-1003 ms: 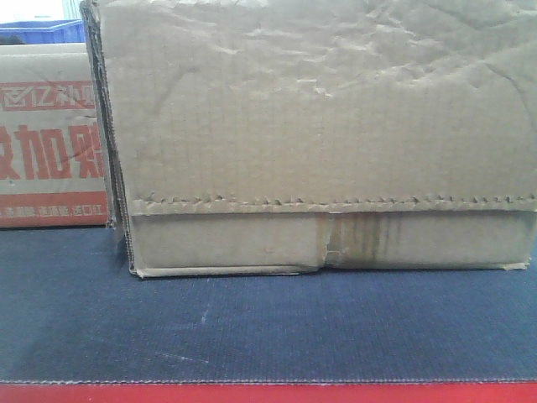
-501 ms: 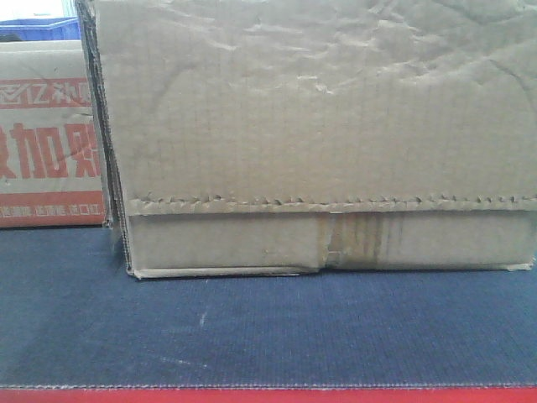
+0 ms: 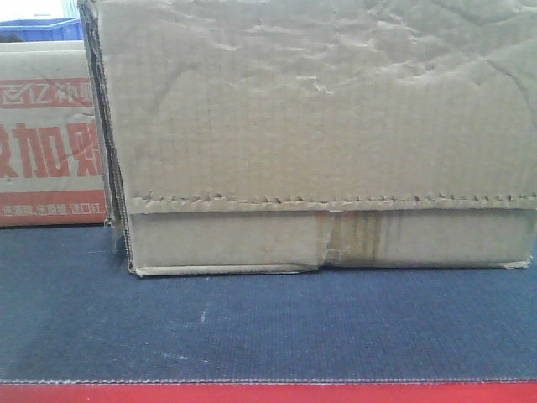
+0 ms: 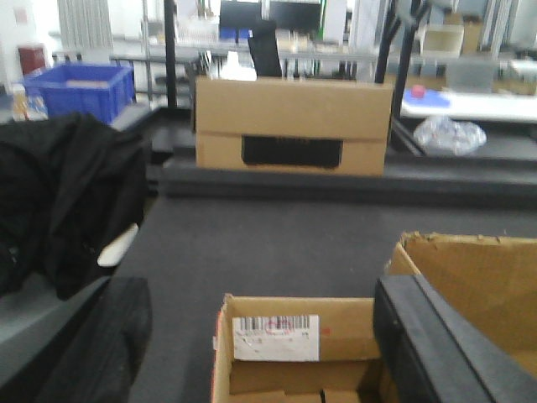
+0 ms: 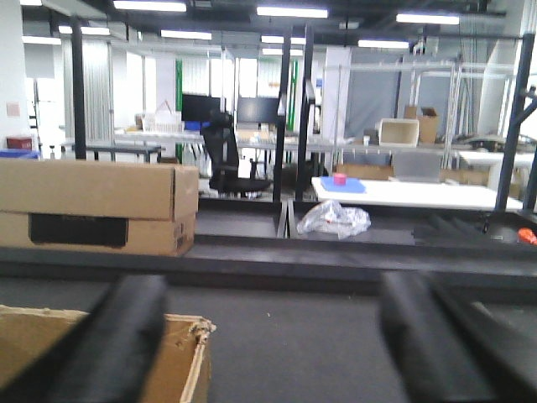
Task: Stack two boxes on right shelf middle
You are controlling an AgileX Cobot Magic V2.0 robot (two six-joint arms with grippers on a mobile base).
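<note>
Creased box (image 3: 319,126) cropped by frame, right gripper (image 5: 277,344) spread, left gripper (image 4: 264,344) seemingly spread

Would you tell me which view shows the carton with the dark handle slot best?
Left wrist: the carton faces it whole, centred. Right wrist crops its left end; the front view misses it.

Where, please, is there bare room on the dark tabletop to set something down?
The front strip of tabletop, between the plain box and the red edge, is bare. Left of that box, the printed box crowds in; only a small corner is free.
</note>
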